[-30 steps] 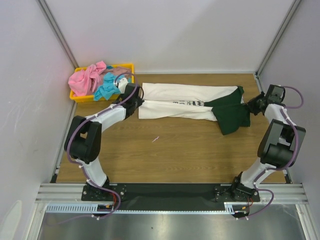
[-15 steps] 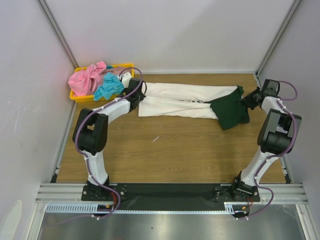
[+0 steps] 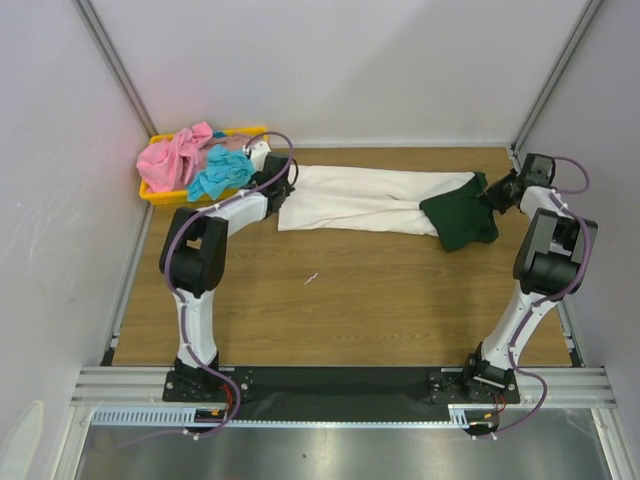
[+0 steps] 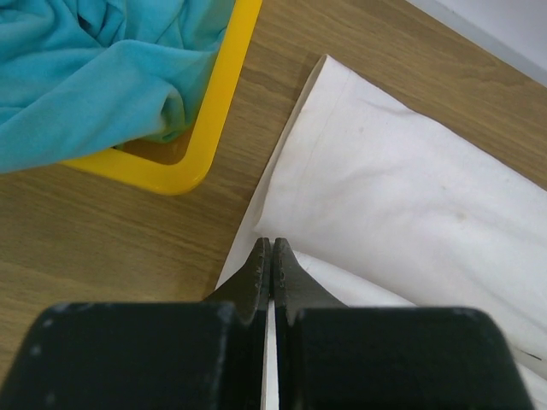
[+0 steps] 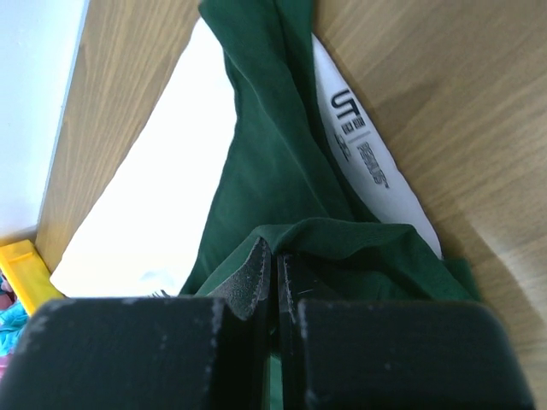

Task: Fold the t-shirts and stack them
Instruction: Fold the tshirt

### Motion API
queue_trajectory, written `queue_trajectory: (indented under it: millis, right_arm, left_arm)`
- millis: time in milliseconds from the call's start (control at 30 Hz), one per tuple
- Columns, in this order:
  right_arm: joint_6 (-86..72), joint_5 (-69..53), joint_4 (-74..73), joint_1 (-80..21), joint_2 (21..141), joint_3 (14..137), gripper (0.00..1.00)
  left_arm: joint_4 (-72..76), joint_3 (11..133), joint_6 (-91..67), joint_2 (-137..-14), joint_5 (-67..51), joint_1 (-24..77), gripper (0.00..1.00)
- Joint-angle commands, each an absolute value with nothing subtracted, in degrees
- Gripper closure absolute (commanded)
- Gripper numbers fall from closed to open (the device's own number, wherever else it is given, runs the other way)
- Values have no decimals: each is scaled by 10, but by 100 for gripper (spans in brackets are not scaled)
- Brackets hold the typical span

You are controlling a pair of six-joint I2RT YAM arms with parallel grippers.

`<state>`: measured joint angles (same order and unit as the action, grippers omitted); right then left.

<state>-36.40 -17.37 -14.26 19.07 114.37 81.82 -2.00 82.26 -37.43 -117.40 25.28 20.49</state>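
- Pinching the hem of the white shirt [image 3: 365,200], the left gripper [image 4: 272,258] has its fingers pressed together, with a sliver of white cloth showing between them.
- Ahead of those tips and off to their right, the shirt lies as a long folded band flat on the table [image 3: 380,290].
- Ahead and to the left of the same tips sits the yellow tray [image 4: 214,120], near the shirt's end but not touching it. The turquoise shirt [image 4: 94,68] is heaped inside, and the pink shirt [image 3: 170,158] is bunched beside that, farther from the gripper.
- The right gripper [image 5: 275,260] is clamped on the green sleeve [image 5: 265,162] at the band's other end, with a fold of green between its closed fingers.
- Beyond its tips the sleeve lies rumpled over the white cloth. Just right of the fold, a white label [image 5: 363,154] with dark print shows.
- From above, the two grippers sit at opposite ends of the shirt, far across the table from the arm bases.
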Motion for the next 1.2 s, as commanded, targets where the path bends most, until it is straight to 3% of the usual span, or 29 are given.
queue_trajectory:
  millis: [0,433,567,667,767,800,900,1000,1167]
  right_arm:
    - [-356,-155,-124,187,1154,852,100]
    - [-342,-147,-141,178,1197,901,100]
    - [-337,-154,-156,174,1212,922,100]
    - [-332,-165,-167,172,1217,939,100]
    - [-323,-175,-179,170,1216,958,81]
    - [-320,-178,-185,170,1216,965,62]
    - [-302,-180,-213,164,1214,1000,34]
    - [-292,-185,-233,160,1201,1024,26]
    - [-273,-169,-257,151,1162,1024,24]
  left_arm:
    - [-3,856,-349,-1184,293,192,100]
    - [-4,911,-329,-1234,292,186,99]
    - [-36,956,-320,-1257,281,186,94]
    - [-37,968,-310,-1262,268,186,85]
    - [-18,965,-294,-1250,248,186,65]
    - [-13,964,-283,-1245,242,186,56]
    - [-3,961,-267,-1220,214,186,45]
    - [15,941,-258,-1186,194,188,41]
    - [26,897,-230,-1145,165,207,28]
